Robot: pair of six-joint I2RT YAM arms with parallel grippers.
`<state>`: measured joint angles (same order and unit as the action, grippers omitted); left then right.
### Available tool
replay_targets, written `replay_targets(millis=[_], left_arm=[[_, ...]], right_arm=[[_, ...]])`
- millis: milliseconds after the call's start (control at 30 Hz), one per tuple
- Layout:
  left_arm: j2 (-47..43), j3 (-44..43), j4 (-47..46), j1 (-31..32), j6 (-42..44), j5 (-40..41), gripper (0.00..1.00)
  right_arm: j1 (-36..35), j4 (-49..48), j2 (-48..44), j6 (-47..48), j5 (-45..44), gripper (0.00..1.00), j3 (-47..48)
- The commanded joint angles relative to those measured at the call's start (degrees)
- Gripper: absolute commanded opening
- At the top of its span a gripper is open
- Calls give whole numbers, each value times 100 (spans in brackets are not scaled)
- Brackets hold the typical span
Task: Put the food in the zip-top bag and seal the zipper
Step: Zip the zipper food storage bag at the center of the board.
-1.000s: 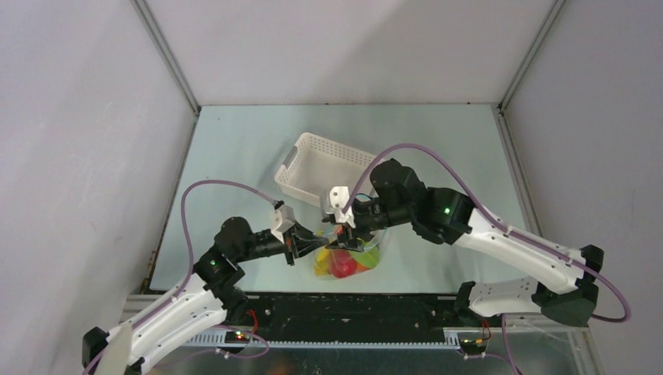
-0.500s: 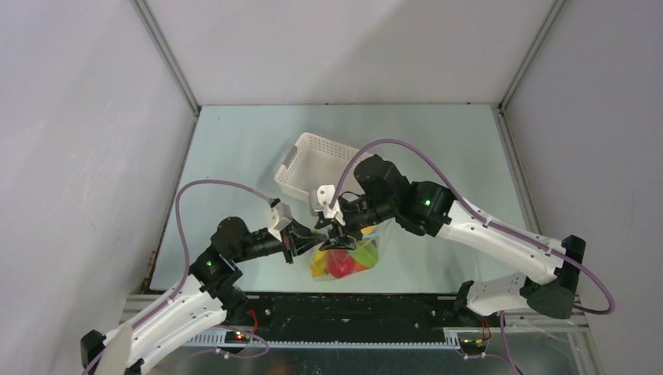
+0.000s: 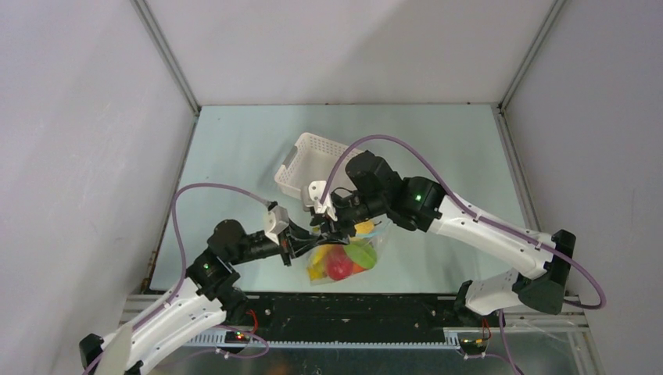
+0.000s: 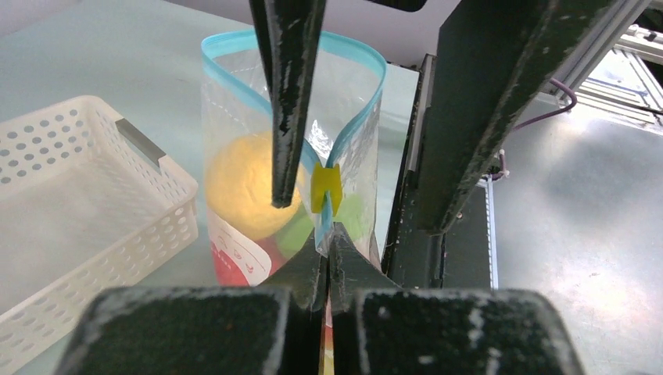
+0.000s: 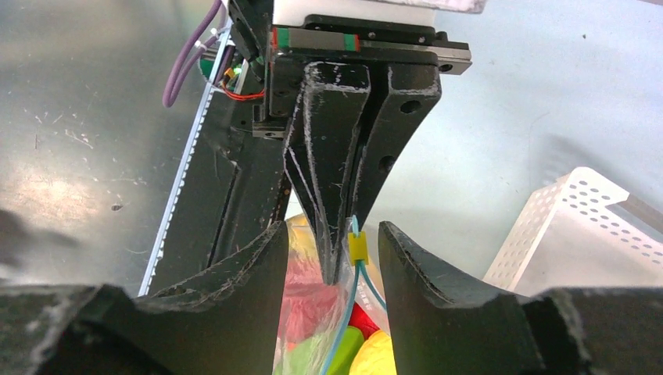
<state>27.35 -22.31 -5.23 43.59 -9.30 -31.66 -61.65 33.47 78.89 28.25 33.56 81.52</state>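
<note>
The zip-top bag (image 3: 348, 258) stands near the table's front with its mouth up, holding the food: a red piece (image 3: 338, 267), a green piece (image 3: 361, 255) and a yellow lemon (image 4: 242, 183). The zipper (image 4: 234, 74) gapes open in a loop beyond a yellow slider (image 4: 325, 190). My left gripper (image 4: 328, 234) is shut on the bag's zipper end just below the slider. My right gripper (image 5: 332, 234) is open, its fingers (image 5: 266, 281) straddling the slider (image 5: 357, 248) and the left fingertips without touching them. In the top view the left gripper (image 3: 301, 244) meets the right gripper (image 3: 328, 228) over the bag.
A white slotted basket (image 3: 313, 160) sits just behind the bag, also seen in the left wrist view (image 4: 78, 219) and the right wrist view (image 5: 578, 226). A black rail (image 3: 352, 305) runs along the table's near edge.
My right arm has moved slightly left, keeping its open gripper over the slider end beside the left gripper. The bag has shifted slightly left. The left gripper keeps its hold.
</note>
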Motion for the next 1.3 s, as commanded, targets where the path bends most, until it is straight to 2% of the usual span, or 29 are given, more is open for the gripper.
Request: replay_targets(millis=[0,67,233,300,700,767,933,1100,1267], left_arm=[[-129,-206,-233,39,148,-32,0],[-131,-205,-236,36,140,-29,0],[-153,-187,-194,36,92,101,0],[-232,-117,-253,39,-5,251,0],[-820,251,-516,43,-548,1059,0],[-800,262,-570,44,-592,1029,0],[-578,139,-446,37,-567,789,0],[-466,-25,-477,40,-501,475,0],[-1070,188,-592,44,-559,1149,0]], right_arm=[[10,147,141,67,-11,50,325],[-4,150,200,35,-8,46,344],[-14,226,269,36,1,22,425],[-6,312,255,72,-13,16,435],[181,821,164,111,118,12,404],[177,839,168,60,104,12,381],[114,739,212,-56,112,3,408],[81,794,273,12,66,4,428],[91,1035,311,-72,-98,5,369]])
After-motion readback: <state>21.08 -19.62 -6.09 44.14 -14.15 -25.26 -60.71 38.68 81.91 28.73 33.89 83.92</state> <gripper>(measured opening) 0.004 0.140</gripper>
